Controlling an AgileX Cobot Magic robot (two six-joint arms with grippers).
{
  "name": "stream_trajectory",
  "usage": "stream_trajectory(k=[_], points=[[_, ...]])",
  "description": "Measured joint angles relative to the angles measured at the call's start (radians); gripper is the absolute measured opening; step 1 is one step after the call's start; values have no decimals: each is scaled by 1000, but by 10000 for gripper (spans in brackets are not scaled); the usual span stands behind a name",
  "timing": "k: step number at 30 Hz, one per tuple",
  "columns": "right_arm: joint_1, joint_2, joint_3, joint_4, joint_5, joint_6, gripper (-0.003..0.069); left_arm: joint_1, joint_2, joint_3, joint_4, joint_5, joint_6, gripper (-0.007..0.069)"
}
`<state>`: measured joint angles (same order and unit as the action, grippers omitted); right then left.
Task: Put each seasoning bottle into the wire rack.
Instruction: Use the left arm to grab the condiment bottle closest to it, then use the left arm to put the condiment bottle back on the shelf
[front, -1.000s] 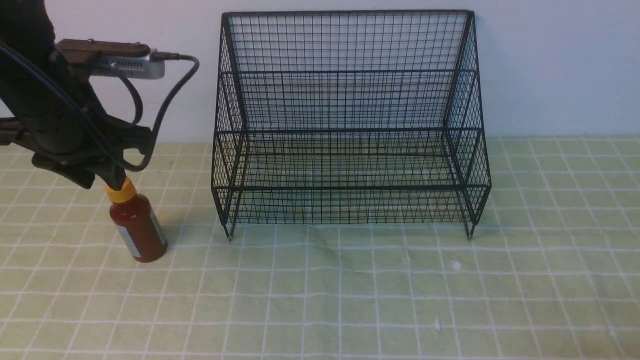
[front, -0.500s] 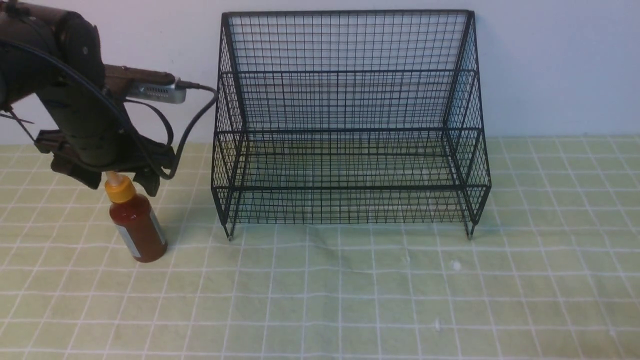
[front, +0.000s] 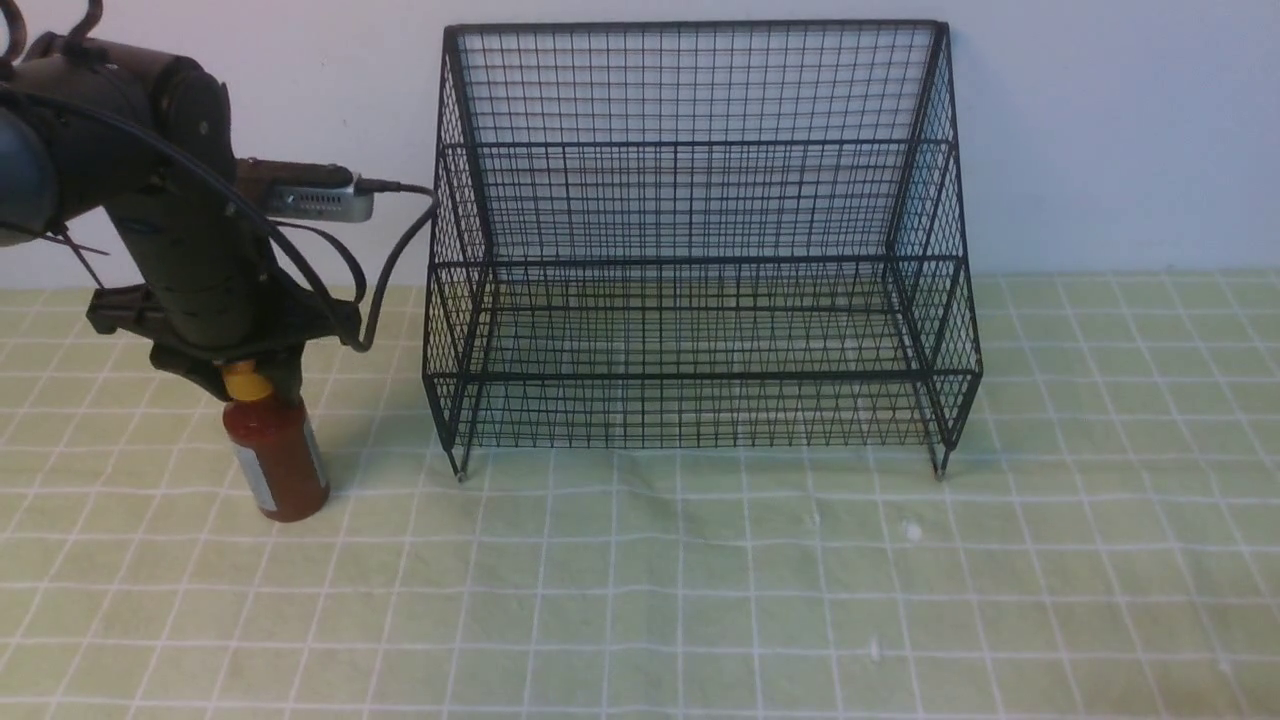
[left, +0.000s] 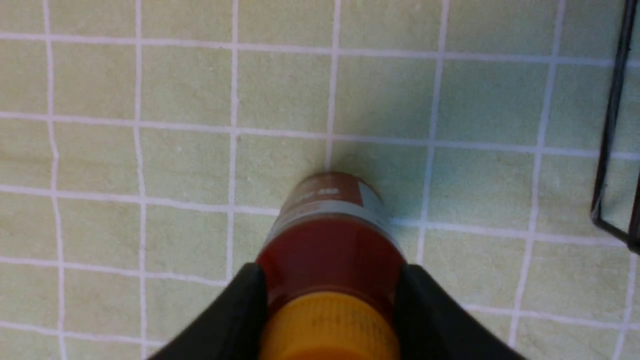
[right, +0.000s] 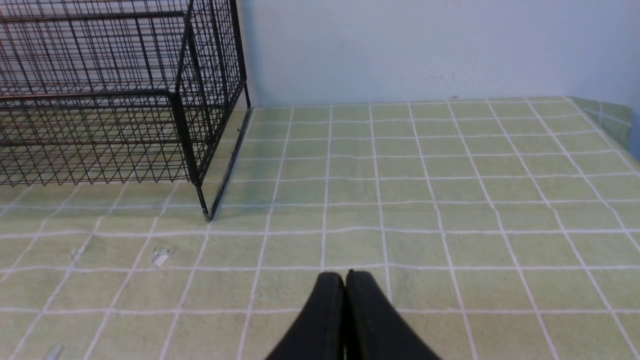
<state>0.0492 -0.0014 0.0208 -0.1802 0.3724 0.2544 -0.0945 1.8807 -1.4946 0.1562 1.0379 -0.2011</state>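
The seasoning bottle (front: 275, 460), dark red sauce under a yellow-orange cap, stands almost upright on the green checked cloth, left of the wire rack (front: 700, 260). My left gripper (front: 250, 378) comes down over its top. In the left wrist view the gripper (left: 330, 272) has a black finger (left: 245, 305) pressed on each side of the bottle (left: 330, 240) at its shoulder, just below the cap. One corner of the rack (left: 612, 150) shows there. My right gripper (right: 345, 275) is shut and empty, low over the cloth, well away from the rack (right: 100, 100). The nozzle is hidden.
The black rack stands against the pale wall, empty, on short legs. The left wrist's camera cable (front: 395, 250) hangs close to the rack's left side. Small white specks (front: 910, 530) lie on the cloth in front of the rack.
My left arm swung right and came down over the bottle's cap. Its fingers spread wide, then drew in onto the bottle. The bottle stands straighter than before.
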Motion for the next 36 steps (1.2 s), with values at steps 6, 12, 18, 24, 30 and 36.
stream_trajectory(k=[6,12,18,24,30,36], points=[[0,0,0,0,0,0,-11,0,-51,-68,7,189,10,287],[0,0,0,0,0,0,-11,-37,-161,-205,0,198,10,287],[0,0,0,0,0,0,-11,-192,-229,-376,-15,221,3,287],[0,0,0,0,0,0,-11,-313,-167,-414,-38,218,-4,287],[0,0,0,0,0,0,-11,-337,-37,-414,-36,157,-9,287],[0,0,0,0,0,-1,-11,-337,41,-414,-35,139,-9,287]])
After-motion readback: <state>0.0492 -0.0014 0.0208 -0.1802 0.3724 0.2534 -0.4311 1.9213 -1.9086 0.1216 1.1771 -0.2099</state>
